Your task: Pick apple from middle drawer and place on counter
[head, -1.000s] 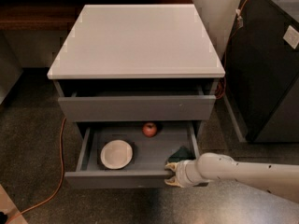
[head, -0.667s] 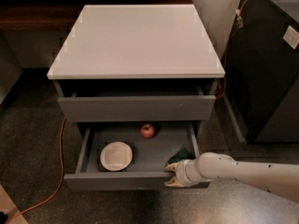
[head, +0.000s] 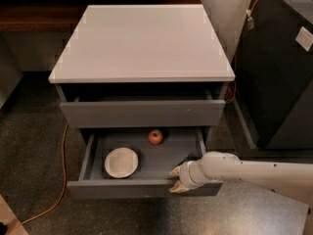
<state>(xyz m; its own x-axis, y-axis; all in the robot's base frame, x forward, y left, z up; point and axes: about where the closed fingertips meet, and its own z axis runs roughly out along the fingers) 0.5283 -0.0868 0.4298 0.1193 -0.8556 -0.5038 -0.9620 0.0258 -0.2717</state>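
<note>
- We see the middle drawer (head: 146,188) pulled out, open from above.
- At its back, the upper drawer front (head: 142,112) hangs close over the apple (head: 155,136).
- Inside, left, a white bowl (head: 121,162) takes floor; mid-floor lies free.
- Our gripper (head: 175,179) sits at its front rim, right.

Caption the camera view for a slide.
Gripper at the front edge of the open middle drawer, apple and white bowl inside.

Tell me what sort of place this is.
Likely a lab or office test area: grey drawer cabinet with white counter, orange cable on floor, dark equipment cabinet. The gripper sits at the open middle drawer's front edge.
</note>
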